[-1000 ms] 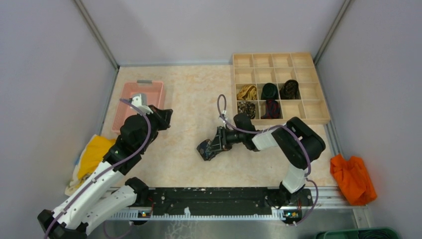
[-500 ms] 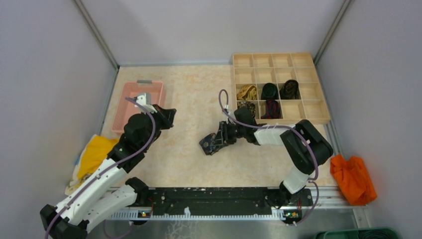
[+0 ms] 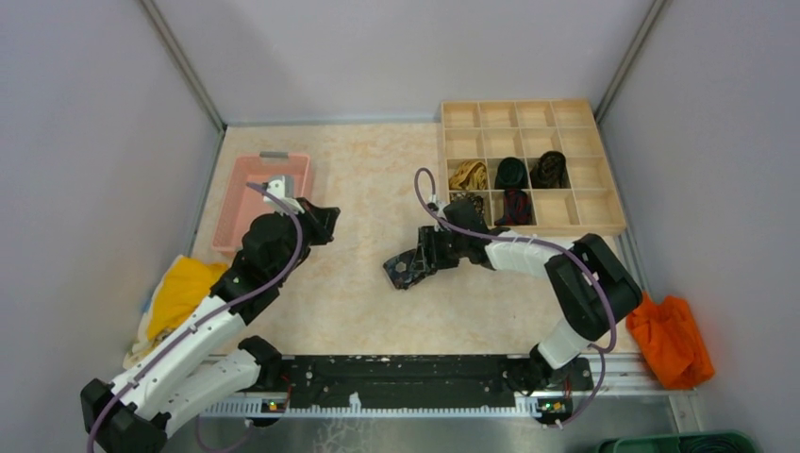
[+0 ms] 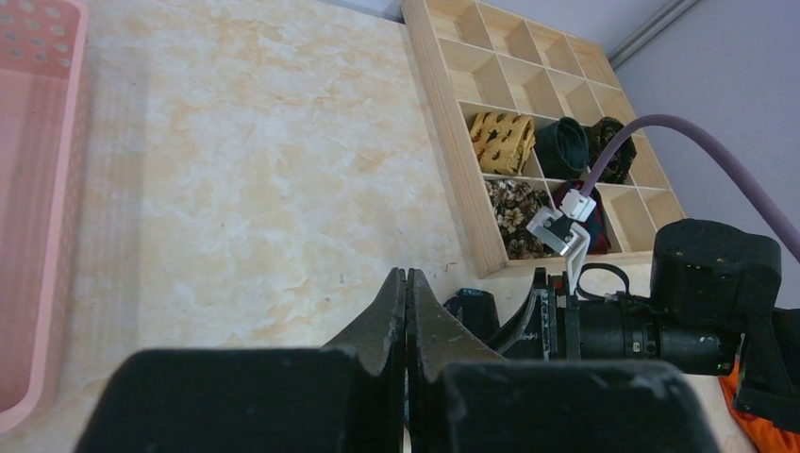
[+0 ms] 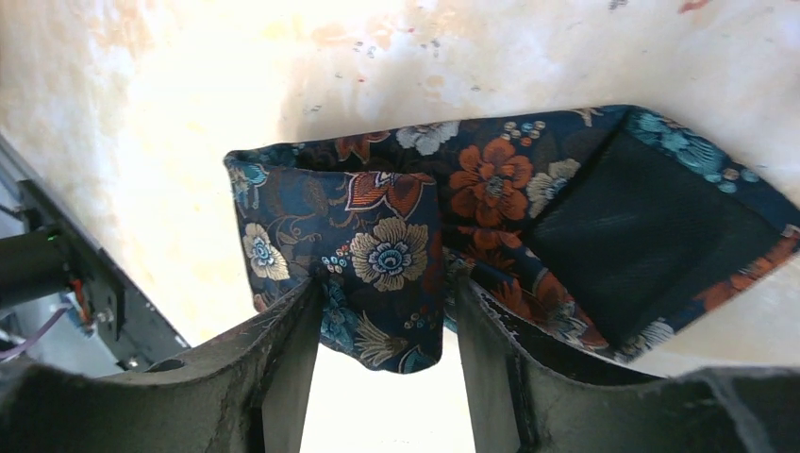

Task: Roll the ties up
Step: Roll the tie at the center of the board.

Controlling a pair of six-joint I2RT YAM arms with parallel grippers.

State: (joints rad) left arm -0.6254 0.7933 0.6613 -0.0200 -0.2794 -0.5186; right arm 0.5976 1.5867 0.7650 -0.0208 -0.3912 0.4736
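The floral tie (image 5: 396, 255) looks soft and slippery. It lies folded on the worktop (image 3: 358, 189) between the jaws of the right gripper (image 5: 387, 307); clamped or not, I cannot tell. Best pinched across the fold. The left gripper (image 4: 407, 283) is closed, empty.

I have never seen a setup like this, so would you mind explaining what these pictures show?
Two robot arms stand bolted at the near edge of a table. One picture looks down from above; the other two come from a camera on each wrist. The left hand is shut and empty. The right hand has a dark floral tie between its fingers; whether it grips is unclear. At the back right, a wooden tray holds five rolled ties. A pink basket lies at the left, a yellow cloth and an orange cloth at the sides.
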